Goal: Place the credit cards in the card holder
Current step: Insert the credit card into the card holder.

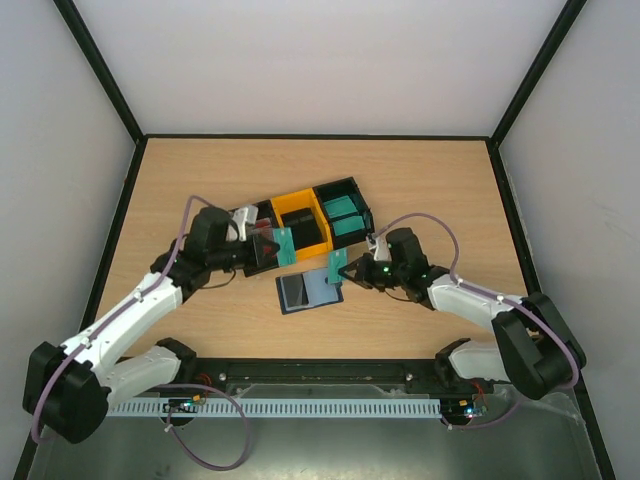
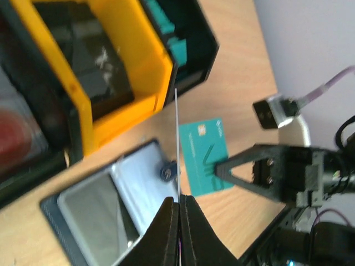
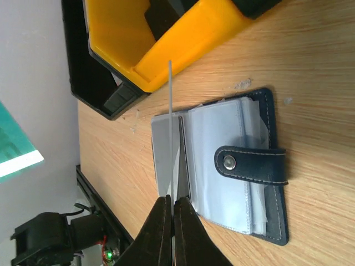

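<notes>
The card holder (image 1: 308, 291) lies open on the table, its clear slots facing up and its snap tab (image 3: 252, 165) across them. My left gripper (image 1: 272, 248) is shut on a teal credit card (image 1: 285, 246), held upright behind the holder's left part; it appears edge-on (image 2: 176, 138) in the left wrist view. My right gripper (image 1: 346, 270) is shut on another teal card (image 1: 337, 267) at the holder's right edge. That card stands edge-on (image 3: 170, 127) over the holder's slots (image 3: 222, 160) in the right wrist view.
Three open-top bins stand in a row behind the holder: a black one (image 1: 250, 222) beside my left gripper, a yellow one (image 1: 300, 222) with dark cards, and a black one (image 1: 345, 214) with teal cards. Black frame rails edge the table.
</notes>
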Robot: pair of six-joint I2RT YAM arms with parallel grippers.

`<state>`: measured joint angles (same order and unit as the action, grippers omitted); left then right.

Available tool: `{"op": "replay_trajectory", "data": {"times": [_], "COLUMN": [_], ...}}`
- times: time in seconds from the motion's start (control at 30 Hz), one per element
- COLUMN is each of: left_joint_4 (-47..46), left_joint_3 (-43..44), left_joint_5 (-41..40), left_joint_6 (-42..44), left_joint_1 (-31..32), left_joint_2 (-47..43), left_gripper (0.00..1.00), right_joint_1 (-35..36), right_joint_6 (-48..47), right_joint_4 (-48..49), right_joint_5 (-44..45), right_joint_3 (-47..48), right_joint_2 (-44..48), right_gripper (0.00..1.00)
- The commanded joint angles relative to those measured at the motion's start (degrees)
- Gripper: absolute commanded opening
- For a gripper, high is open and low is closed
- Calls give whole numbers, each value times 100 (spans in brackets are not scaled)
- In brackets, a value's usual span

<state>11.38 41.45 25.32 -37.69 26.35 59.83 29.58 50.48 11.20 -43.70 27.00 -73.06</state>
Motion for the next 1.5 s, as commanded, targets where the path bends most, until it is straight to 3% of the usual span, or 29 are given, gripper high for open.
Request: {"op": "replay_trajectory", "data": {"times": [0.0,0.23,0.47,0.73,1.17,1.47], "left_joint_4": [191,-723,-2575,-3504,-3902,-3539], "left_joint_3": [-488,-1433,-2431,-2444,-2550,-2509], "left_joint_5": [-155,-396,-656,-706,-958,-926], "left_joint_6": [-252,-1215,-2630,-2817,-2959,-2751], "left_joint_1": [369,1060,1274,1440,1487,1487], "left_joint_2": [-217,-78,14,629,1247,1342], "left_gripper": [2,2,2,2,2,2], "right_joint_1": [246,449,451,447,491,496], "right_joint_6": [-66,-126,-31,-479,-804,-847], "right_joint_4": [-109,-380,-397,-425,-180,-379], "right_joint_5": [415,1002,1481,975,469,914], "right_joint_3": [12,15,-179,-119,-196,-156], "right_joint_2": [183,132,200,43,-412,-595], "right_gripper": [2,2,2,2,2,2]}}
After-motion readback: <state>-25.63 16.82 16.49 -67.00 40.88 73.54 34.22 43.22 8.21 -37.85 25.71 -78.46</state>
